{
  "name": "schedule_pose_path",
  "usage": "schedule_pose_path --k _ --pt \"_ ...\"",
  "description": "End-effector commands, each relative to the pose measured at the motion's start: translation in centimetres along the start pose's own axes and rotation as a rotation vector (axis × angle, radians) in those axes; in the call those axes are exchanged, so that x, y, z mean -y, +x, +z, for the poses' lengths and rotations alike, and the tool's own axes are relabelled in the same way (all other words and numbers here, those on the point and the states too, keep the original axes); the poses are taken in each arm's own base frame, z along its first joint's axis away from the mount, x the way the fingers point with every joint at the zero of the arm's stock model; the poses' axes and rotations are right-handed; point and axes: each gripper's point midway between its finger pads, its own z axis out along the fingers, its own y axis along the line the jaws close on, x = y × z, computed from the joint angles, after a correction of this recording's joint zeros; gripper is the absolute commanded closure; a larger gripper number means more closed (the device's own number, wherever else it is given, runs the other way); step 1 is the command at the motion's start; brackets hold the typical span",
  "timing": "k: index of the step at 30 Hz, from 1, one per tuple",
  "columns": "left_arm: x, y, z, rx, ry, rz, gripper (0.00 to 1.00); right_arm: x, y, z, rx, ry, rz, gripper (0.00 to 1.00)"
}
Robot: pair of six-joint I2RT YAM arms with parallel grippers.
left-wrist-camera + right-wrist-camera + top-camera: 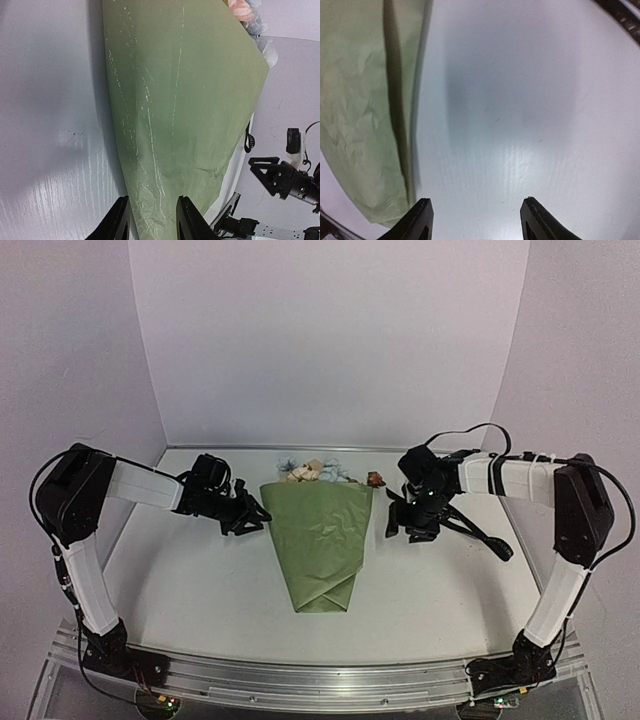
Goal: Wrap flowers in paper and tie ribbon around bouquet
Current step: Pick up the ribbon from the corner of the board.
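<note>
White desk (190, 580), pale walls around. Bouquet (322, 540) lies mid-desk: paper (185, 100) folded into cone, point toward arm bases, flowers (310, 472) poking from far wide end. Left end effector (152, 202) at bouquet's left edge, jaws part-way apart, paper showing in gap, no pinch evident. Right end effector (477, 207) just right of bouquet, jaws wide, holding nothing (bare desk below). Judgement: wrapping looks done, tying stage begins. Next move calls for locating ribbon, not surely identifiable here, then passing it round cone.
</note>
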Motion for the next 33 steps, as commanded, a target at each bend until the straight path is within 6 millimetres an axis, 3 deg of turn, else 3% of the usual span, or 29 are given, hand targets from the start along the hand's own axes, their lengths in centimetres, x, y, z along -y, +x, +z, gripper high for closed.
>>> schedule_pose_path --k 1,7,11,14,19,25,33 --pt "1.2 -1.4 1.0 0.026 0.025 0.047 0.66 3.1 -4.9 -3.4 0.147 0.068 -0.065 0.32" --pt "1.7 -2.5 2.3 0.027 0.034 0.055 0.66 6.4 -9.3 -4.2 0.218 0.165 -0.112 0.2" --pt "2.2 -2.9 2.8 0.025 0.041 0.06 0.66 10.0 -11.7 -4.6 0.25 0.213 0.015 0.19" --pt "2.6 -3.2 3.1 0.022 0.048 0.064 0.66 12.0 -12.6 -4.0 0.229 0.221 0.125 0.24" --pt "3.0 -3.5 3.8 0.011 0.059 0.072 0.66 13.4 -13.6 -1.4 0.162 0.176 0.263 0.35" --pt "3.2 -3.8 4.0 0.011 0.056 0.077 0.66 14.9 -14.8 0.5 0.136 0.156 0.418 0.41" --pt "4.7 -4.0 2.4 0.031 0.056 0.109 0.64 15.8 -15.6 2.4 0.105 0.165 0.474 0.49"
